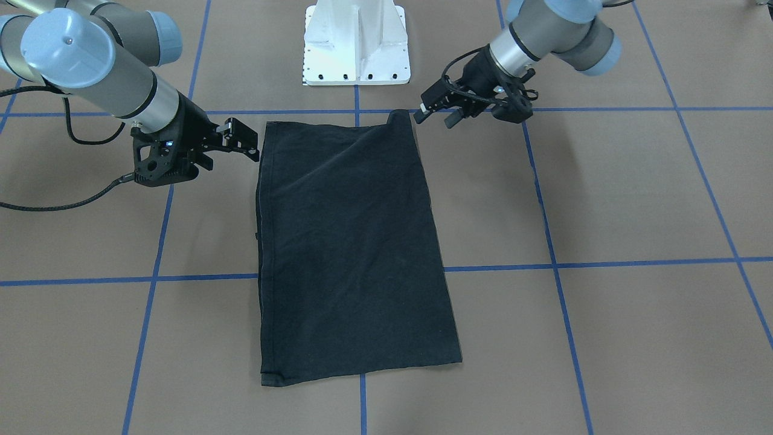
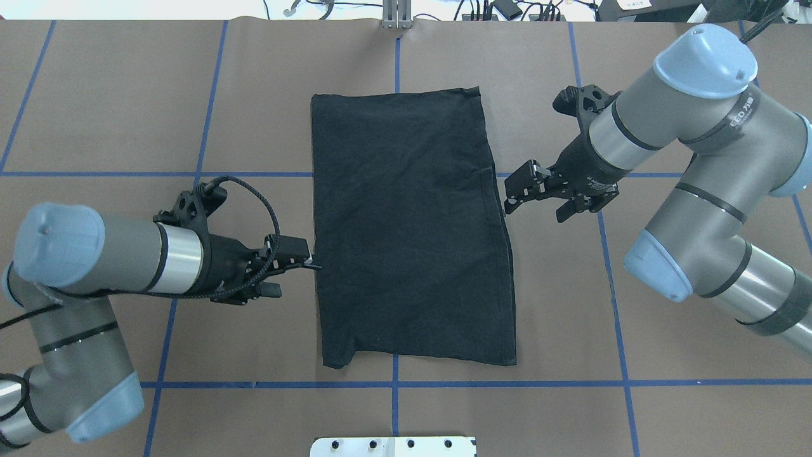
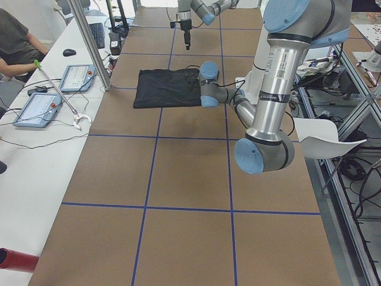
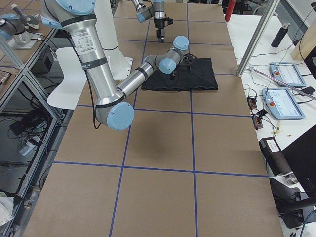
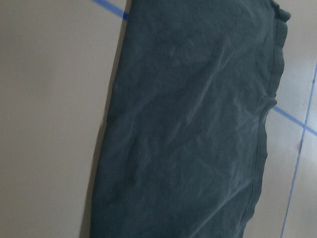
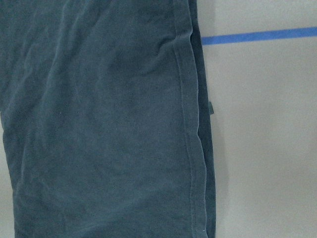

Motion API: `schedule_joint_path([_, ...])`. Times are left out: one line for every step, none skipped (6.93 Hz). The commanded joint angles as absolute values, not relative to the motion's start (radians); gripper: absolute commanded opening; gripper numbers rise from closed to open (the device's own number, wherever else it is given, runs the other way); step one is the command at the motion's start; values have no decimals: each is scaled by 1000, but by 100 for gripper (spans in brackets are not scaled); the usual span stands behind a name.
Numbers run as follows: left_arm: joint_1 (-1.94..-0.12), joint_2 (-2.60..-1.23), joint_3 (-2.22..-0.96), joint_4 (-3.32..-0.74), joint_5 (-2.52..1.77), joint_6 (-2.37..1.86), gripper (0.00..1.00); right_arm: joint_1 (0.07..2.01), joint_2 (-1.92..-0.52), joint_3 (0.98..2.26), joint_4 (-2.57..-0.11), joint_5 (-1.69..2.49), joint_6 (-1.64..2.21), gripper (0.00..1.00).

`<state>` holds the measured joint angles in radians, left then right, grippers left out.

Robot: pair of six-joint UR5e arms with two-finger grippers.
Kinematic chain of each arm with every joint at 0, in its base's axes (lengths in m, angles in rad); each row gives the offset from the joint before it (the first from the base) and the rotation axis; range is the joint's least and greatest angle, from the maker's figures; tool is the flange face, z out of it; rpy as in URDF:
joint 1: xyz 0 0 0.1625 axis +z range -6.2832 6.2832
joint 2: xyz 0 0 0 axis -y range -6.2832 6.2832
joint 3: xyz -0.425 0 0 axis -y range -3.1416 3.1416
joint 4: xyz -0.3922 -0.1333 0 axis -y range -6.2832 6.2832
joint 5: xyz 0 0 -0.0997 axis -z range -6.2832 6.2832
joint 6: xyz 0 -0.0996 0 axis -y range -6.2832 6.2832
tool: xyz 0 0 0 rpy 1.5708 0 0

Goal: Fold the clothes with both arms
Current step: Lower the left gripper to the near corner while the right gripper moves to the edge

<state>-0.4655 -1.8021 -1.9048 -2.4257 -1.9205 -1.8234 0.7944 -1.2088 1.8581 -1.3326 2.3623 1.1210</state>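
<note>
Shirt point(image 2: 412, 235): one, black, folded into a long rectangle; lay flat at centre frame on the brown table point(image 2: 571, 317).
Arms: two; left arm point(image 2: 127, 254) at lower left, right arm point(image 2: 666, 127) at upper right.
Left gripper point(image 2: 295, 276): fingers spread, empty; tip at the shirt's left edge.
Right gripper point(image 2: 536, 209): fingers spread, empty; just beside the shirt's right edge.

Bright even overhead light, soft shadows, wrist views slightly blurred

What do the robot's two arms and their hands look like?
Both the left arm and the right arm are silver-grey tubes with light-blue joint caps. The left hand and right hand are small, black, two-fingered. A black braided cable loops at the left wrist.
</note>
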Motion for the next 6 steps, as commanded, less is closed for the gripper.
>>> schedule_joint_path([-335,-1789,-1902,-2433,-1818,-1891,100,747,-1304,1859,-1159,2355,1178,100])
schedule_joint_path([-322,-1778,-1899,-2433,-1813,-1894,100,741,-1305,1859,-1152,2358,1189,100])
schedule_joint_path([-313,-1776,-1887,-2418,-1806,-1894,100,735,-1305,1861,-1152,2358,1212,100])
schedule_joint_path([-296,-1785,-1875,-2401,-1805,-1894,100,733,-1301,1862,-1152,2359,1219,100])
schedule_joint_path([-279,-1795,-1850,-2401,-1804,-1896,100,733,-1299,1862,-1152,2361,1220,100])
schedule_joint_path([-275,-1814,-1827,-2401,-1804,-1896,100,733,-1299,1861,-1152,2362,1220,100])
